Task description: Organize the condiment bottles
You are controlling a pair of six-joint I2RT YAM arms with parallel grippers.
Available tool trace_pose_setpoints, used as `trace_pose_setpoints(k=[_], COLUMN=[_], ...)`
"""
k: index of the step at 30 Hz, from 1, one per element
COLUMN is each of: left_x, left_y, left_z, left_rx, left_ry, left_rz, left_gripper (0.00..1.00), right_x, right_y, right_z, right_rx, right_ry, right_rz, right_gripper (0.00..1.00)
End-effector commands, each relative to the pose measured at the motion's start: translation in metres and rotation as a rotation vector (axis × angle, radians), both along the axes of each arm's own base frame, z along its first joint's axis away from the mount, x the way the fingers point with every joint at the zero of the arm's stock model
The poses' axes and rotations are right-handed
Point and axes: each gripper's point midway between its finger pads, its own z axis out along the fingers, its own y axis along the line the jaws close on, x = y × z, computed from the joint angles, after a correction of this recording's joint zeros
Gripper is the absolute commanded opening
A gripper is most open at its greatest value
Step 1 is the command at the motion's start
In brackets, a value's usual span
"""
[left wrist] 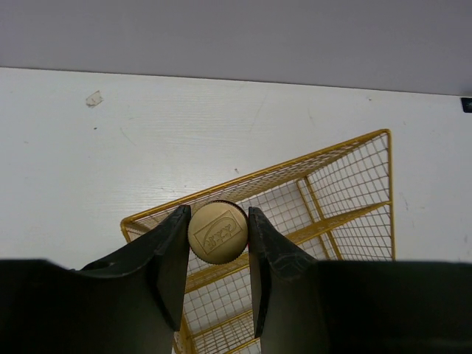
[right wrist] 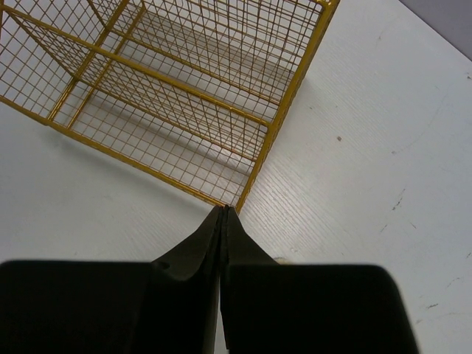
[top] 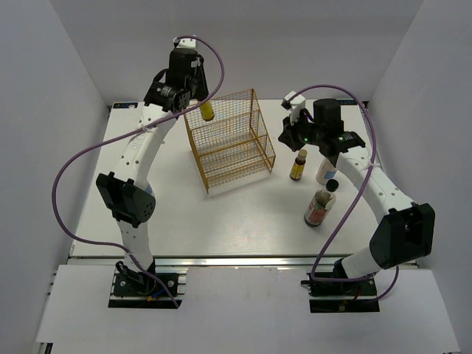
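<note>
A small yellow bottle [left wrist: 217, 236] with a gold-coloured cap is pinched at the cap by the left gripper [left wrist: 217, 218], over the far-left corner of the gold wire rack [top: 230, 140]. To the right of the rack, three more bottles stand on the white table [top: 243, 221]: a second small amber bottle [top: 298, 165], a white bottle [top: 325, 174] partly hidden by the right arm, and nearer, a dark brown bottle [top: 318, 207]. The right gripper [right wrist: 223, 215] has its fingers pressed together on nothing, just beside a corner of the rack.
</note>
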Motion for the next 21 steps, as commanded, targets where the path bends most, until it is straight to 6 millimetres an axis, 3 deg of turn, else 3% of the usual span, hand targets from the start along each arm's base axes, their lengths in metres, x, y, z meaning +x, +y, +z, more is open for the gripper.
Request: trace_pose_setpoints(k=[1,4,7,12,13,16,21], left_x=[-0.027,-0.047,-0.069,-0.109,-0.116,-0.143,-0.161], left_y=[-0.016,-0.024,-0.041,-0.069,-0.074,-0.091,-0.101], left_z=[0.098,0.127,0.132,0.096,0.077,0.062,0.028], left_rx=[-0.104,-0.159,-0.22,-0.252,-0.244,-0.228,-0.142], left_ry=[-0.236,-0.292,-0.274,-0.136,-0.086,-0.032,0.069], left_rz=[-0.095,-0.173,-0.295,-0.477,-0.512,-0.595,-0.64], left_gripper=[0.0,0.0,0.0,0.0,0.0,0.0,0.0], right_x=[0.004,0.003,0.0,-0.009,-0.013,-0.022,-0.026], right_y=[-0.002,-0.002,0.0,0.004,0.006,0.007,0.005], right_z=[0.021,0.021,0.022,0.033,0.034,0.043,0.042], right_rx=[0.015,0.013,0.02,0.034,0.043,0.054,0.052], right_ry=[-0.077,-0.075,-0.075,-0.099,-0.099,-0.125,-0.121], right_rz=[-0.001,0.003,0.017,0.073,0.097,0.141,0.143], right_gripper=[0.0,0.0,0.0,0.0,0.0,0.0,0.0])
